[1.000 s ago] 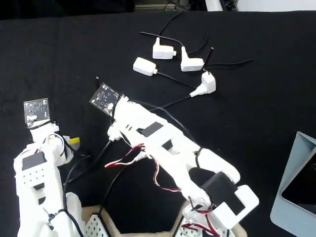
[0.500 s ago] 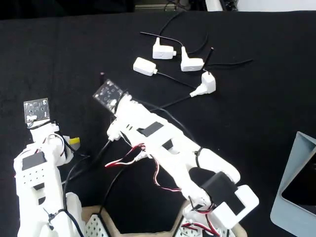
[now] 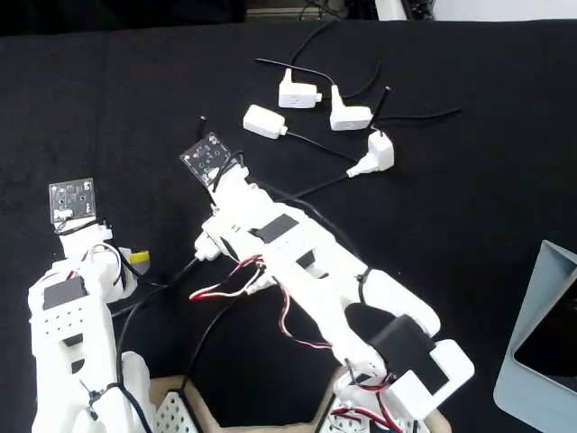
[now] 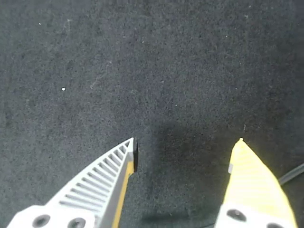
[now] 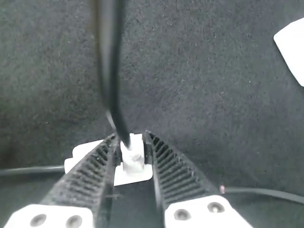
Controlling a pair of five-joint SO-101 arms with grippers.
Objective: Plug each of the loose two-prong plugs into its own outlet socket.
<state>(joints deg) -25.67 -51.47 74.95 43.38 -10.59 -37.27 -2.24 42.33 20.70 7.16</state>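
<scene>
My right gripper is shut on a small white two-prong plug, whose black cord runs up out of the jaws. Seen from above, the right arm stretches across the middle of the black cloth, with its wrist board short of a white socket block. That block also appears at the right wrist view's edge. Two more white pieces and a white plug lie beyond, all with black cords. My left gripper hangs open above bare cloth, holding nothing.
A grey bin stands at the right edge of the table. Black cords trail between the white pieces at the far side. The left arm stands at the near left, with loose red and black wires beside the right arm.
The right arm has moved the plug only slightly. The left arm has barely shifted.
</scene>
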